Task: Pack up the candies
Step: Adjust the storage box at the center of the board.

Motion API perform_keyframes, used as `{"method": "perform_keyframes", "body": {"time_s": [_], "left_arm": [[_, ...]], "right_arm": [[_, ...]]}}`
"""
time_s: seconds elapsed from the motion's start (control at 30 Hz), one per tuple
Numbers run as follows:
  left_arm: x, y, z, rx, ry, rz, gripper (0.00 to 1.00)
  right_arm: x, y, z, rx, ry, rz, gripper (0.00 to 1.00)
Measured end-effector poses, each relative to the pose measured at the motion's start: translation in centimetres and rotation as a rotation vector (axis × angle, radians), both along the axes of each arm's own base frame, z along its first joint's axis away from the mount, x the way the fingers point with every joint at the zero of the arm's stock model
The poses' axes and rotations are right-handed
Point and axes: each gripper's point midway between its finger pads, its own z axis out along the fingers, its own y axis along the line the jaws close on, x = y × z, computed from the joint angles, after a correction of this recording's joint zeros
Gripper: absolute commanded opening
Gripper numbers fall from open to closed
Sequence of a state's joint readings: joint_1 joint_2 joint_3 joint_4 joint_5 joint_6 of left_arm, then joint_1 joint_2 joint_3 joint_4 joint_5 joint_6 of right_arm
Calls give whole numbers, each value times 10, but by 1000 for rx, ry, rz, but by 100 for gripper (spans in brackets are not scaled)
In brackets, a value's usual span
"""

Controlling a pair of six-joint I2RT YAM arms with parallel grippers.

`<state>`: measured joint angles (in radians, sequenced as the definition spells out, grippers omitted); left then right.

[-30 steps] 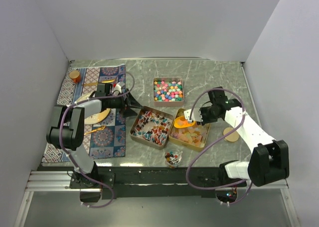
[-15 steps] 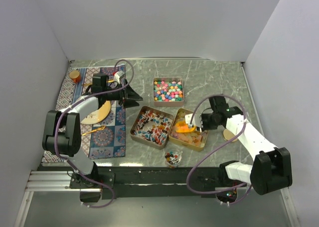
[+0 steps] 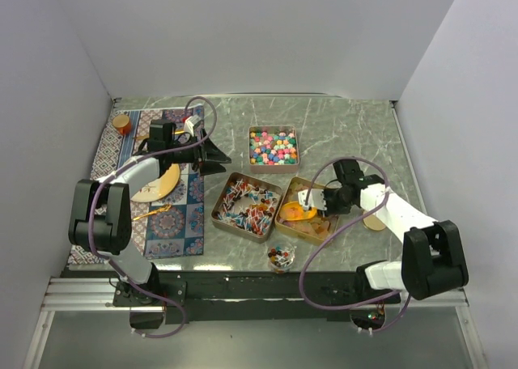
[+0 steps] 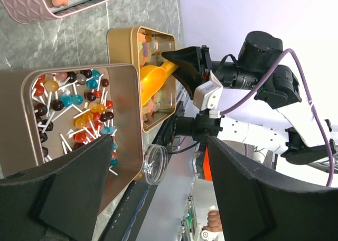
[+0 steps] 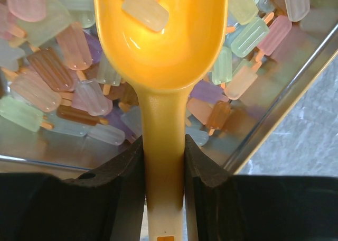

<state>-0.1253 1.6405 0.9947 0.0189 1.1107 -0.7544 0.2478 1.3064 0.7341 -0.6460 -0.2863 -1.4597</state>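
My right gripper (image 3: 317, 199) is shut on the handle of a yellow scoop (image 3: 295, 214), whose bowl lies in the gold tin (image 3: 285, 201) of translucent pastel candies (image 3: 320, 223). In the right wrist view the gripper (image 5: 163, 193) clamps the handle, and the scoop (image 5: 161, 40) holds a few candies (image 5: 143, 11) above the heap (image 5: 53, 93). A tin of red-blue-white lollipops (image 3: 245, 205) and a tin of bright multicolour balls (image 3: 273, 147) stand nearby. A small clear jar (image 3: 280, 257) holds a few candies. My left gripper (image 3: 214, 155) is open and empty, left of the tins.
A patterned mat (image 3: 174, 223) at the left carries a gold plate (image 3: 158, 184), a gold utensil (image 3: 154, 214) and a small orange jar (image 3: 121, 124). A round wooden lid (image 3: 375, 219) lies right of the gold tin. The left wrist view shows the lollipop tin (image 4: 79, 109) and jar (image 4: 156, 164).
My right gripper has moved nearer and lowered the scoop into the gold tin. My left gripper rose and turned a second ago and has since held still.
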Motion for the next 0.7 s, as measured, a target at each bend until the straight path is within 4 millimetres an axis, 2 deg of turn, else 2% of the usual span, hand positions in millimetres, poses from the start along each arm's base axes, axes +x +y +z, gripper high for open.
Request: {"method": "perform_keyframes", "body": {"time_s": [0.27, 0.4, 0.53, 0.6, 0.63, 0.7], "left_arm": [[3, 0, -3, -4, 13, 7, 77], [6, 0, -8, -2, 27, 9, 77], [7, 0, -12, -1, 38, 10, 77], [7, 0, -13, -1, 40, 10, 77], [8, 0, -13, -2, 43, 10, 77], [9, 0, -15, -2, 47, 11, 77]], "right_arm": [[14, 12, 12, -45, 13, 66, 19], [22, 18, 7, -43, 44, 64, 24], [20, 21, 3, -28, 74, 54, 27], [18, 22, 3, -25, 78, 56, 22], [18, 23, 3, -24, 78, 58, 6], [17, 25, 3, -19, 81, 59, 0]]}}
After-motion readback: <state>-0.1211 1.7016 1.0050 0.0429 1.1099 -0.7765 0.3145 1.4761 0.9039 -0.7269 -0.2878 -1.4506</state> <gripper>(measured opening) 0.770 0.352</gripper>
